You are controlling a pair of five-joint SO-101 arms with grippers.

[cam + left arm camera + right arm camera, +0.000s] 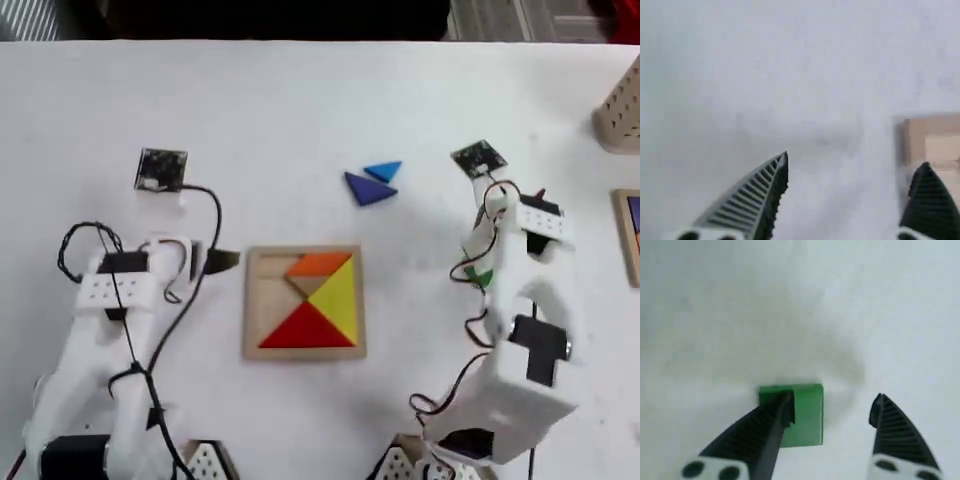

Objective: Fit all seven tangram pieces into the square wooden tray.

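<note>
- High view: the tray (262, 300) lies mid-tabletop (300, 110). It holds an orange piece (320, 264) at 12 o'clock, a yellow piece (340, 295) at 3 and a red piece (306, 326) at 6. The 9 o'clock side is bare wood, so the job looks under half done.
- Two blue triangles (372, 185) lie close together at 1 o'clock from the tray, well apart from it and from both arms; they probably wait their turn.
- The left pincer (222, 262) sits just beside the tray's 9 o'clock edge, likely parked near the empty side.
- The right arm (515, 300) bends over a green square (483, 277) at 3 o'clock from the tray, well apart from it.
- Left wrist view: the left pincer (850, 200) is spread wide with nothing between its fingers (765, 200), above bare tabletop. A tray corner (935, 135) lies just past one fingertip.
- Right wrist view: the right pincer (832, 405) is spread. One finger (775, 420) overlaps the green square (807, 412), which lies flat, and the other stands clear of its far edge. That straddle suits a pinch across the square's width, though the near finger looks set too far in.
- No writing can be read in any view.
</note>
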